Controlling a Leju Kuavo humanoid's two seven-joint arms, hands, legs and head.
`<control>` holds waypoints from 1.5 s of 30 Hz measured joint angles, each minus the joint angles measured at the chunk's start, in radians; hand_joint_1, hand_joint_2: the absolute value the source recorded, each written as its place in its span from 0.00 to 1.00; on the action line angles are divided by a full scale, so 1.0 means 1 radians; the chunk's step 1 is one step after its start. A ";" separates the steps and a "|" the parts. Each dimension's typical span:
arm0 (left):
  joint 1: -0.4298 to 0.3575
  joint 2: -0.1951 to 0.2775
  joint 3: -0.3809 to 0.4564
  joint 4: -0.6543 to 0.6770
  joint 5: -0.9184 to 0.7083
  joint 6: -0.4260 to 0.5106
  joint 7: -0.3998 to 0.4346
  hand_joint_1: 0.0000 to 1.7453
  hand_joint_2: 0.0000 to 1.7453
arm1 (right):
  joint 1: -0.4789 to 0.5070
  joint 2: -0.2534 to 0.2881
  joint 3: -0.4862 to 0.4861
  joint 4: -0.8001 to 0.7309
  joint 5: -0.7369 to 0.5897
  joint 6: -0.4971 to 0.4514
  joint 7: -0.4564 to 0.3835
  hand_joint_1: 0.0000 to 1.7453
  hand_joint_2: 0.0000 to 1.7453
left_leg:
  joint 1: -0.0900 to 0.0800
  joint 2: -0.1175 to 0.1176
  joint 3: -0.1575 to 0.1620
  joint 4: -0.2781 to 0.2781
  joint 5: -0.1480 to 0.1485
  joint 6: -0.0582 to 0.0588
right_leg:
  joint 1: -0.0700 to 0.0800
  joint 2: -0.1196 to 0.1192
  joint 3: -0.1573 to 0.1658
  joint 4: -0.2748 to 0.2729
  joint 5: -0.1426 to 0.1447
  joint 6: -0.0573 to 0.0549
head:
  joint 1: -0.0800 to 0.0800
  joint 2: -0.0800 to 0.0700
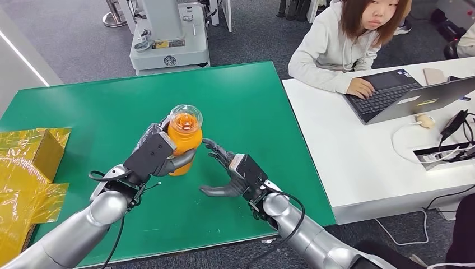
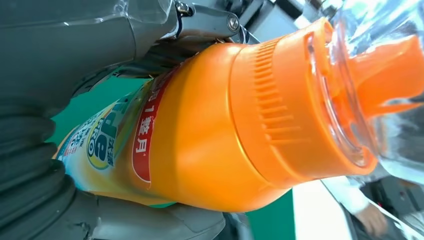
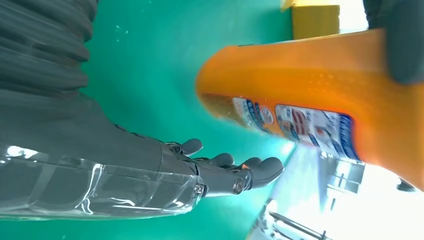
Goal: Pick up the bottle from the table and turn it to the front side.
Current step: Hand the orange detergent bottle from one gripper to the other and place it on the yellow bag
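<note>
Bottle (image 1: 184, 141): orange plastic, ribbed orange collar, clear dome cap (image 1: 185, 114) over an orange spout. Upright, near the middle of the green bench (image 1: 246, 101), gripped by the left hand. The head view does not settle whether its base touches the bench. A printed label (image 2: 105, 145) with a red strip runs down one side; a second printed panel (image 3: 300, 125) shows low on the body in the right wrist view.

Left hand (image 1: 159, 154): comes in from 7 o'clock, wrapped around the bottle's middle, thumb (image 1: 179, 162) across the near face, fingers behind the far side. Holding the bottle.

Right hand (image 1: 232, 174): at 3 o'clock of the bottle, just beside it and apart from it. Fingers (image 1: 215, 150) spread and reaching toward the bottle, palm facing it, holding nothing. In the right wrist view the dark fingertips (image 3: 265, 170) hang over bare green surface below the bottle's base.

Yellow box (image 1: 36, 151): at the bench's 9 o'clock edge, with crinkled yellow film (image 1: 22, 202) around it.

White bench (image 1: 364, 162): adjoins the green one at 3 o'clock. Carries an open laptop (image 1: 392, 95), cables and small items.

Person (image 1: 347, 39): seated at 1 o'clock in a pale top, one hand on the laptop keys.

White machine base (image 1: 168, 45): on the floor at 12 o'clock, beyond the green bench.
</note>
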 joint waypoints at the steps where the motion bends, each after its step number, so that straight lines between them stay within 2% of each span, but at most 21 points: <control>1: -0.001 0.005 -0.001 0.002 -0.028 0.012 0.000 1.00 1.00 | 0.007 -0.006 -0.006 -0.019 -0.002 0.001 -0.002 0.00 1.00 | 0.000 0.000 0.000 0.000 0.000 0.000 | 0.000 0.000 0.000 0.000 0.000 0.000 | 0.000 0.000; 6: -0.027 0.030 -0.024 0.017 -0.229 0.104 0.029 1.00 1.00 | 0.034 -0.026 -0.023 -0.096 -0.014 0.025 -0.008 0.00 1.00 | 0.000 0.001 0.000 0.000 0.000 0.000 | 0.000 0.001 0.000 0.000 0.000 0.000 | 0.000 0.000; 12: -0.068 0.080 -0.083 0.030 -0.625 0.189 0.153 1.00 1.00 | 0.087 -0.042 -0.028 -0.207 -0.016 0.026 -0.007 0.00 1.00 | 0.000 0.001 0.000 0.000 0.000 0.000 | 0.000 0.001 0.000 0.000 0.000 0.000 | 0.000 0.000; 16: -0.088 0.114 -0.107 0.030 -0.798 0.184 0.211 1.00 1.00 | 0.133 -0.058 -0.037 -0.282 0.000 0.018 -0.005 0.00 1.00 | 0.000 0.001 0.000 0.000 0.000 0.000 | 0.000 0.001 0.000 0.000 0.000 0.000 | 0.000 0.000; 22: -0.100 0.150 -0.120 0.030 -0.903 0.160 0.236 1.00 1.00 | 0.171 -0.075 -0.048 -0.349 0.012 0.019 -0.016 0.00 1.00 | 0.000 0.001 0.000 0.000 0.000 0.000 | 0.000 0.001 0.000 0.000 0.000 0.000 | 0.000 0.000; 25: -0.104 0.182 -0.125 0.021 -0.990 0.127 0.242 1.00 1.00 | 0.188 -0.082 -0.058 -0.377 0.014 0.027 -0.037 0.00 1.00 | 0.000 0.002 0.000 0.000 0.000 0.000 | 0.000 0.002 0.000 0.000 0.000 0.000 | 0.000 0.000; 30: -0.099 0.263 -0.133 -0.008 -1.049 0.074 0.231 1.00 1.00 | 0.243 -0.098 -0.088 -0.446 0.028 0.004 -0.074 0.00 1.00 | 0.000 0.002 0.000 0.000 0.000 0.000 | 0.000 0.002 -0.001 0.000 0.000 -0.001 | 0.000 0.000; 36: -0.070 0.369 -0.131 -0.045 -0.995 0.049 0.216 1.00 1.00 | 0.344 -0.124 -0.192 -0.567 0.001 -0.055 -0.114 0.00 1.00 | 0.000 0.003 -0.001 -0.001 -0.001 -0.001 | 0.000 0.002 -0.001 0.000 -0.001 -0.001 | 0.000 0.000; 40: -0.022 0.442 -0.121 -0.077 -0.970 0.042 0.215 1.00 1.00 | 0.418 -0.133 -0.285 -0.641 -0.050 -0.087 -0.140 0.00 1.00 | 0.000 0.002 -0.001 -0.001 -0.001 -0.001 | 0.000 0.002 -0.001 0.000 -0.001 -0.001 | 0.000 0.000; 45: 0.088 0.546 -0.072 -0.117 -0.959 -0.047 0.222 1.00 1.00 | 0.541 -0.135 -0.413 -0.744 -0.084 -0.091 -0.161 0.00 1.00 | 0.000 0.004 -0.001 -0.002 -0.003 -0.003 | 0.000 0.004 -0.002 0.000 -0.001 -0.002 | 0.000 0.000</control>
